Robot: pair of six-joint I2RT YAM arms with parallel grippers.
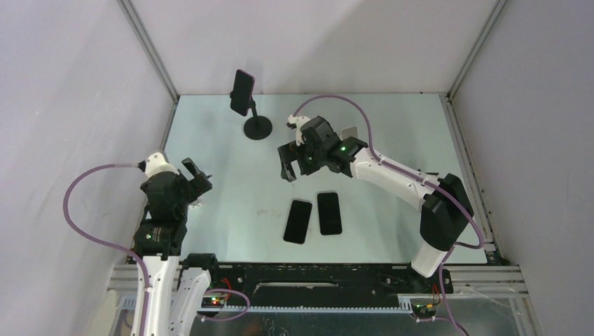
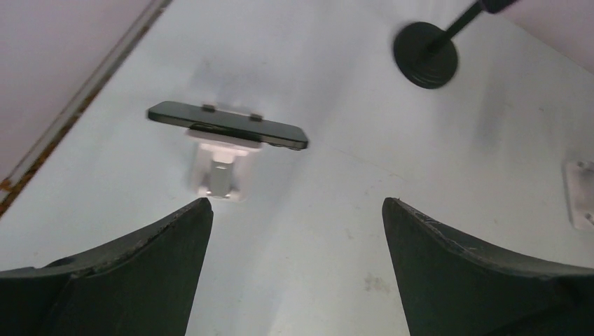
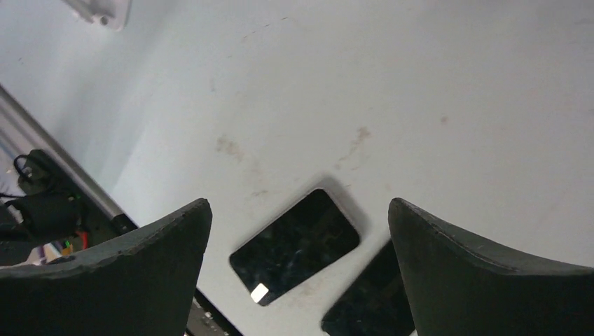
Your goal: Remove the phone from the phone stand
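Both pincers were wide open and empty. The left pincer point(image 2: 295, 206) hung high, aimed at the phone on the white stand point(image 2: 228, 126), which sat level across its white stand point(image 2: 223, 171) just ahead of the fingertips. The right pincer point(image 3: 300, 206) hovered over mid-surface above two flat phones point(image 1: 298, 221) point(image 1: 329, 213), touching neither. At the back of the surface point(image 1: 406, 133), the phone on the black stand point(image 1: 242, 92) was clamped high on the black stand point(image 1: 256, 126), well apart from both arms.

The risks, as I judged them. The white stand looked small and light, so a grip on its phone could drag the stand along or lift it too, unless the phone slid free cleanly. The phone also showed the left pincer only its thin edge, so fingers closing off-centre might skate over it and knock it off the cradle. The black stand was tall on a narrow stem, and a sideways tug on its phone could tip the whole thing. If the right pincer dropped, it could shove the flat phones.

The count was four phones, two lying flat side by side and two mounted. There were two stands for certain, one black and one white. A white piece point(image 2: 580, 194) at the edge of the left wrist view might have been a third, but I couldn't tell. There were two arms.
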